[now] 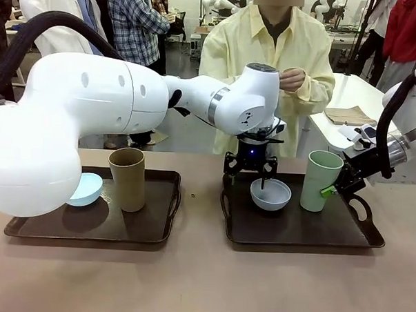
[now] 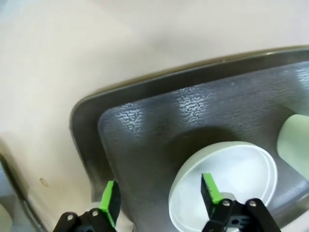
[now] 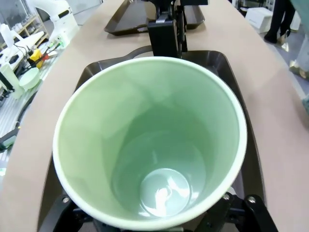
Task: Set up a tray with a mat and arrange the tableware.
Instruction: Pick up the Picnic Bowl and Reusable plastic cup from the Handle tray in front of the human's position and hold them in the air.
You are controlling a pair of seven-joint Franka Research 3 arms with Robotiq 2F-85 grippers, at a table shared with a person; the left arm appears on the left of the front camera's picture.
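Bright, even overhead light; shadows soft. Left wrist view blurred, with glare patches on the tray (image 2: 188,104). Right wrist view bends at the edges (wide-angle).

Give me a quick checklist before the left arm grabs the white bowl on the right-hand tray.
1. Left gripper open: ok.
2. Pads straddling the greyish white bowl rim, one inside, one outside: ok.
3. Pale green cup apart from the bowl: ok.
4. Right gripper closed on the cup: ok.
5. Person's hand away from the tray: ok.
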